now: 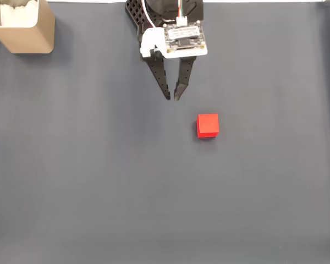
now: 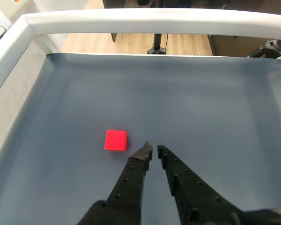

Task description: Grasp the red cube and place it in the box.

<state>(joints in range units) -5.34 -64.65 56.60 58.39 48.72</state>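
Gripper (image 1: 172,97) nearly closed – tips w/ slim gap, empty, red cube (image 1: 207,125) nearby, untouched

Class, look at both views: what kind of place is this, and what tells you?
Probably an indoor robot practice bench: a dark mat holding little besides a red cube and box, a white rail edging it, wooden flooring beyond.

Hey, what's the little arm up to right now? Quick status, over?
Black two-finger gripper nearly shut, empty. Small bright red cube loose on grey mat, apart from fingertips. Tan cardboard box in far corner. Nothing between gripper and cube.
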